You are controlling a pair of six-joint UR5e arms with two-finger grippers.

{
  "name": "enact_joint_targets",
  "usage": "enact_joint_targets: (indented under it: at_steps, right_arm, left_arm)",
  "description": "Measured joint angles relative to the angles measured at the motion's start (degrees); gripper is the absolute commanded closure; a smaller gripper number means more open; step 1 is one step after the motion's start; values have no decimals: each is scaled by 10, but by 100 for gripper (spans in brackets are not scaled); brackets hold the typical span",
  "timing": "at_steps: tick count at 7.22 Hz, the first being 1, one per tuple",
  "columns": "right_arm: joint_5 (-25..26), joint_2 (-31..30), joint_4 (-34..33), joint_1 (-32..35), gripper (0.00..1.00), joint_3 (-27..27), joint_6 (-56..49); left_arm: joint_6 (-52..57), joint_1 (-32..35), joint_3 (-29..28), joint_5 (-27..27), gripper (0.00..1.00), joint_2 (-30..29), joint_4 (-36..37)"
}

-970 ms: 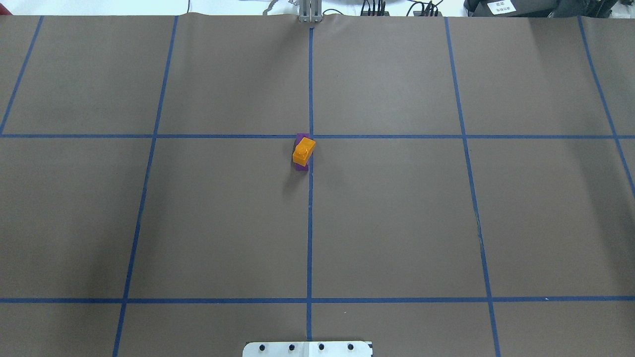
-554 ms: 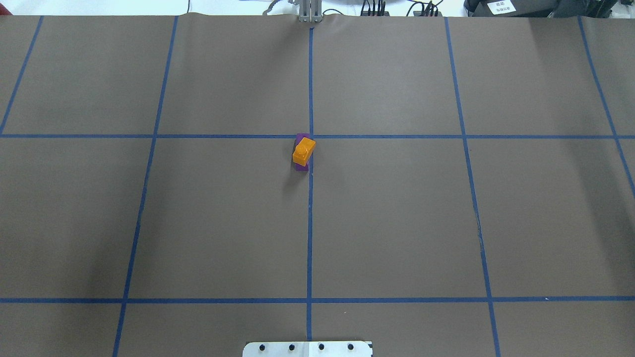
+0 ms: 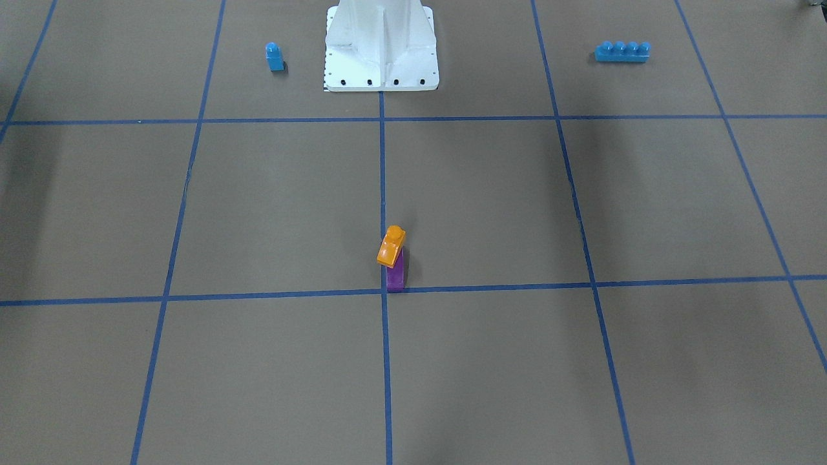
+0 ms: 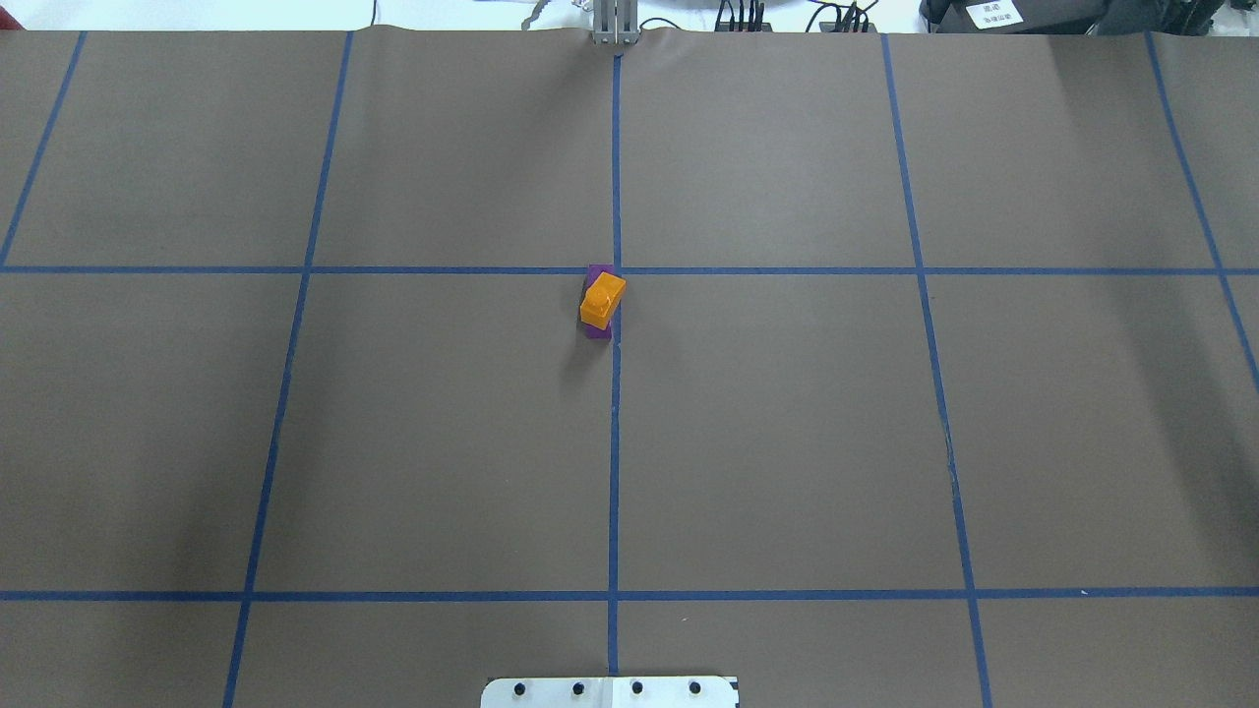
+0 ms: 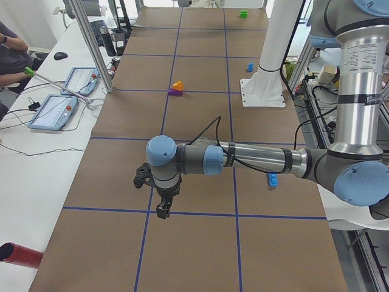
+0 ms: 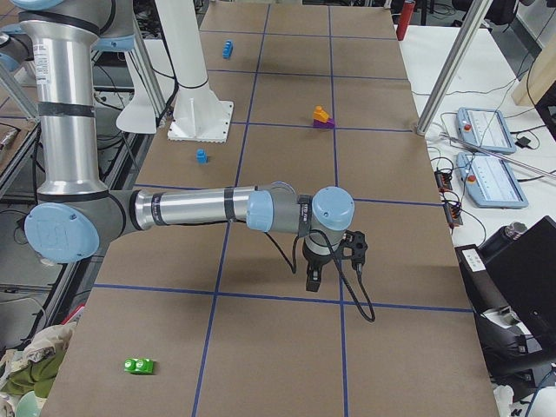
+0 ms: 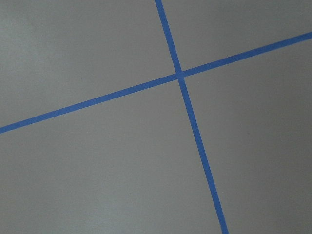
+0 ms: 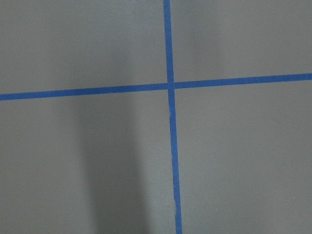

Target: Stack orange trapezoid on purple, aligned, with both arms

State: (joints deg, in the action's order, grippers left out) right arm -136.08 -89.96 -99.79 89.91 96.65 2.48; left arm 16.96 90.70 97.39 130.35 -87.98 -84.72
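Observation:
The orange trapezoid (image 3: 391, 246) (image 4: 602, 299) rests on the purple (image 3: 395, 276) (image 4: 597, 331) block near the table's centre, beside a crossing of blue tape lines. It sits skewed and tilted, overhanging one side. Nothing holds the pair. My left gripper (image 5: 163, 207) hangs low over the paper far from the stack, seen only in the exterior left view, so I cannot tell its state. My right gripper (image 6: 313, 280) hangs likewise in the exterior right view, state unclear. Both wrist views show only brown paper and blue tape.
A small blue one-stud block (image 3: 274, 57) and a long blue brick (image 3: 622, 51) lie either side of the white pedestal (image 3: 381, 45). A green block (image 6: 138, 366) lies at one table end. Tablets (image 5: 53, 111) and a person's arm (image 5: 9, 42) are beside the table.

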Motion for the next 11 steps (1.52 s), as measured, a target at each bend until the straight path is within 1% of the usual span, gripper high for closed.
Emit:
enact_joint_targets:
  at_steps: [4, 7, 11]
  right_arm:
    - [3, -2, 2, 0, 0, -2, -1]
    - [4, -3, 20, 0, 0, -8, -3]
    - [4, -3, 24, 0, 0, -7, -2]
  left_arm:
    - [2, 0, -3, 0, 0, -1, -1]
    - [4, 0, -5, 0, 0, 0, -1]
    - [5, 0, -8, 0, 0, 0, -1]
